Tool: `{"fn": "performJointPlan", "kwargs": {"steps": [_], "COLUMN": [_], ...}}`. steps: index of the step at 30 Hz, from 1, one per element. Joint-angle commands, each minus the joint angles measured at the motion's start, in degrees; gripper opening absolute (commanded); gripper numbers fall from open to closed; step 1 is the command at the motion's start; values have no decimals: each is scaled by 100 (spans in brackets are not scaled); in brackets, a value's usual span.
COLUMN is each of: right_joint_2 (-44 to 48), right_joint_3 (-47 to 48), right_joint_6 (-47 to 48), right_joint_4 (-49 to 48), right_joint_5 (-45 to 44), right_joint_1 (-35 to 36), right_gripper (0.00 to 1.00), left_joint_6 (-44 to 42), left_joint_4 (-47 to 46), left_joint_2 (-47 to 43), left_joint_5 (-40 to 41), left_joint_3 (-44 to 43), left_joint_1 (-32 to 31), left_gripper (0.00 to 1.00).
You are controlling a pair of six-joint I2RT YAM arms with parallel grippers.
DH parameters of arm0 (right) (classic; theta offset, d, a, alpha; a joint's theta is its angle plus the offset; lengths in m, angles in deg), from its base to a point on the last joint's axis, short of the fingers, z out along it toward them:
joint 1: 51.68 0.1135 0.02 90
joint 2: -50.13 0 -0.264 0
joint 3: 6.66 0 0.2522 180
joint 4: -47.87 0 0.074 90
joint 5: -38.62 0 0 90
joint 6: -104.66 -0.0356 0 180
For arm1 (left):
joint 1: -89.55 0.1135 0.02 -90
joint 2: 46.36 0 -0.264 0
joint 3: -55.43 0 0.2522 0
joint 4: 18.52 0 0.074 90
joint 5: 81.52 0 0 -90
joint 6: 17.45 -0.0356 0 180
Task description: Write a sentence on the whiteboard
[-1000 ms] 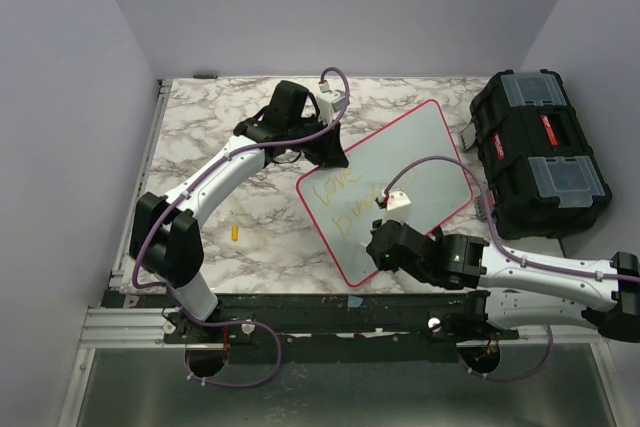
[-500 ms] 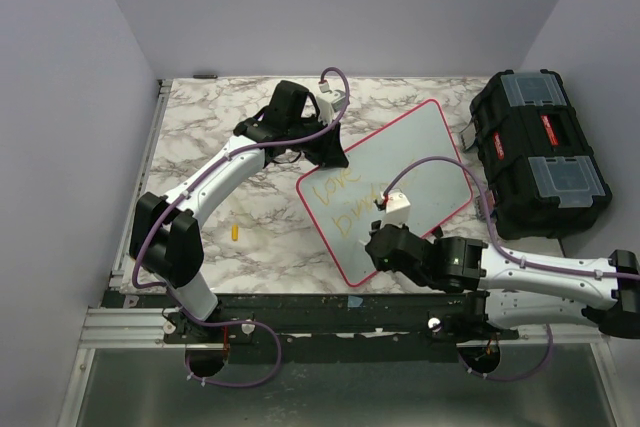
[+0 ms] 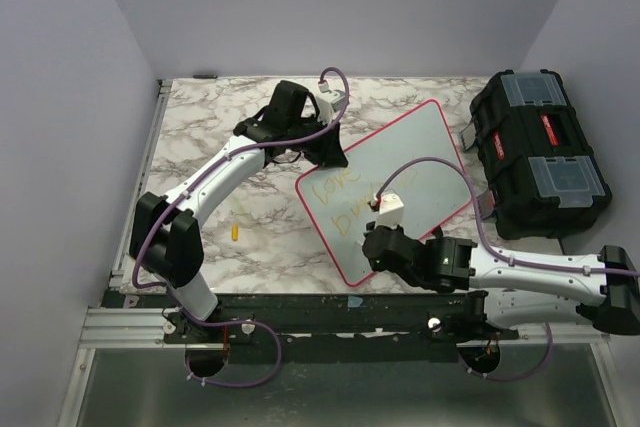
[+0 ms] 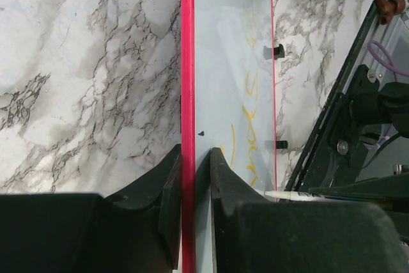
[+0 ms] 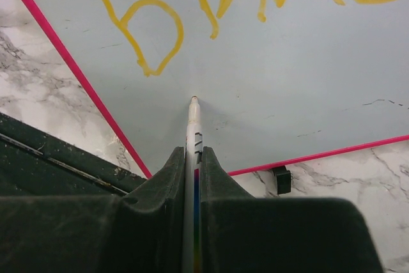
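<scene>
We see the left claw (image 4: pixel 195 158) clamped on the whiteboard (image 4: pixel 227 62) at its pink rim. The right claw (image 5: pixel 193 155) grips a marker (image 5: pixel 193 119), its tip on the board beside the yellow sentence (image 3: pixel 345 202).

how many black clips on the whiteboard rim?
2. Both sit on the whiteboard rim opposite the one the left end effector grips: one clip far from the wrist camera, the other nearer. More may be hidden under the right arm.

Sentence (image 5: pixel 217 11): upper strokes running off the top edge. Marker (image 5: pixel 193 119): barrel disappearing inside the clamping right gripper (image 5: pixel 193 151).
</scene>
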Motion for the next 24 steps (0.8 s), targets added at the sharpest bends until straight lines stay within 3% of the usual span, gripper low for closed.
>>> {"fn": "performJointPlan", "kwargs": {"steps": [1,13,24], "right_joint_2": [-239,-443,-391], "right_joint_3": [-31,-93,-203], "right_joint_6": [69,119,-360], "right_joint_4": [-327,-340,267], "right_joint_5": [85,543,255], "right_joint_1": [44,91,97], "right_gripper": [1,1,1], "left_joint_6": [-527,-527,-527], "left_joint_4": [-33,-25,-16], "left_joint_2": [-52,-70,-76], "left_joint_5": [134,140,144], "left_joint_3": [-40,-54,-60], "left_joint_1": [-74,-75,-83], "left_gripper": [0,0,0]}}
